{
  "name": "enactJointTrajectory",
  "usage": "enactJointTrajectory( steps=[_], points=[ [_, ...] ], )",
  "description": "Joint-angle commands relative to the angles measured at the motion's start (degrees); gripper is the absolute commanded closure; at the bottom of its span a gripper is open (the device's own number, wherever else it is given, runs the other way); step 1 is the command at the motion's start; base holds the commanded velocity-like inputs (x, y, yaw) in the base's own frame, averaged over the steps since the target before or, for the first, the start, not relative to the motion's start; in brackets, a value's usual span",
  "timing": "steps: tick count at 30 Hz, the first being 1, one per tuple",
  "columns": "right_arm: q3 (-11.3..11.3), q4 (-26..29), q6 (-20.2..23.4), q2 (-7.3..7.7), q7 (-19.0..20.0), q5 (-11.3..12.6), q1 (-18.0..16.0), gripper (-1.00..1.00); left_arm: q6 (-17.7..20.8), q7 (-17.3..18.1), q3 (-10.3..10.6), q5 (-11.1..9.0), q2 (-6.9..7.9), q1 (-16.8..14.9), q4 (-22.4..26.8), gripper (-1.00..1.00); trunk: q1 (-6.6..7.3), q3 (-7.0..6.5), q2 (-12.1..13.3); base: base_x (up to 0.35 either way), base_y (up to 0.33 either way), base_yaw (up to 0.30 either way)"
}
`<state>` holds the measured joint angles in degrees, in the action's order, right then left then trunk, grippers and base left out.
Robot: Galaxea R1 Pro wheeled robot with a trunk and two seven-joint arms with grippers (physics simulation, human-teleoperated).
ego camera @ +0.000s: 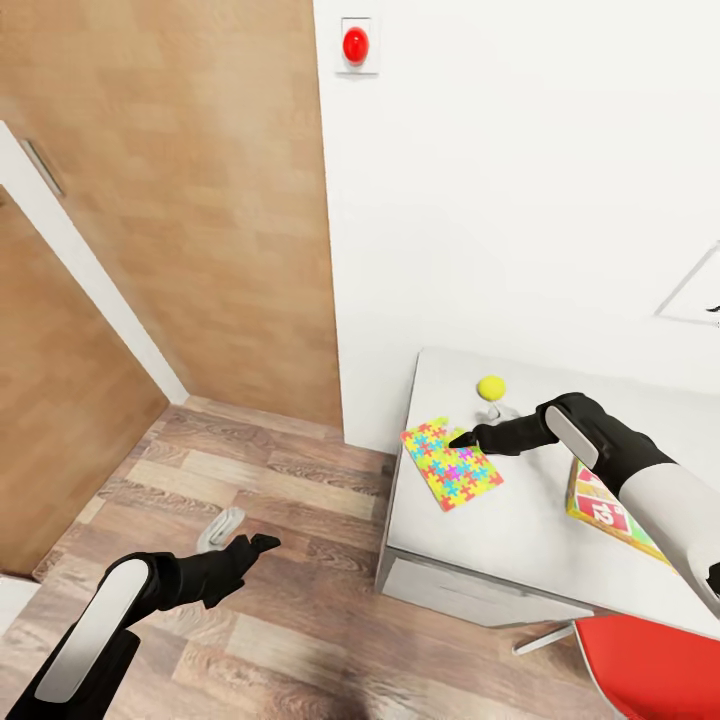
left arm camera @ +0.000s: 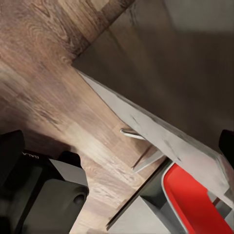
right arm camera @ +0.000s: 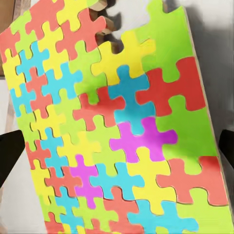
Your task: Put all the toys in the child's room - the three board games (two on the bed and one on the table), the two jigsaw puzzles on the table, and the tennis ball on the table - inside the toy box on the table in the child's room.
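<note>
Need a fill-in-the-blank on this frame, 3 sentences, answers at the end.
1. The right gripper hovers over the ____ puzzle on the table.
2. The tennis ball is ____ in colour.
3. The left gripper hangs over the wooden ____.

Missing words: jigsaw; yellow; floor

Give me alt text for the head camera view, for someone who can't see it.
The right gripper hovers over a multicoloured jigsaw puzzle on a white table, with a yellow tennis ball just beyond and a board game under its forearm. The left gripper hangs over wood flooring near a door.
</note>
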<state>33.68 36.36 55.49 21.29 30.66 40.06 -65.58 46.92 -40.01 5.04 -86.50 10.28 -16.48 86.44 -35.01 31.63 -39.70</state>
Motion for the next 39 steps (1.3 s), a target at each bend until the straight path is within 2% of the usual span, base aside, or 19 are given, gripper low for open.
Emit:
enactJointTrajectory(
  steps=[1, 21, 39],
  points=[
    [0.2, 0.0, 0.0, 0.06, 0.5, -0.3, -0.1, -1.0, -0.1, -0.6, 0.1, -0.6, 0.03, 0.0, 0.1, -1.0, 0.0, 0.07, -0.1, -0.188, -0.079, 0.008],
    [0.2, 0.0, 0.0, 0.06, 0.5, -0.3, -0.1, -1.0, 0.0, -0.6, 0.1, -0.6, 0.0, 0.0, 0.1, -1.0, 0.0, 0.07, -0.1, -0.07, -0.031, 0.005],
    [0.2, 0.0, -0.1, 0.06, 0.5, -0.3, 0.0, -1.0, 0.0, -0.6, 0.1, -0.6, 0.0, 0.0, 0.1, -1.0, 0.0, 0.07, -0.1, -0.002, -0.001, 0.173]
  ],
)
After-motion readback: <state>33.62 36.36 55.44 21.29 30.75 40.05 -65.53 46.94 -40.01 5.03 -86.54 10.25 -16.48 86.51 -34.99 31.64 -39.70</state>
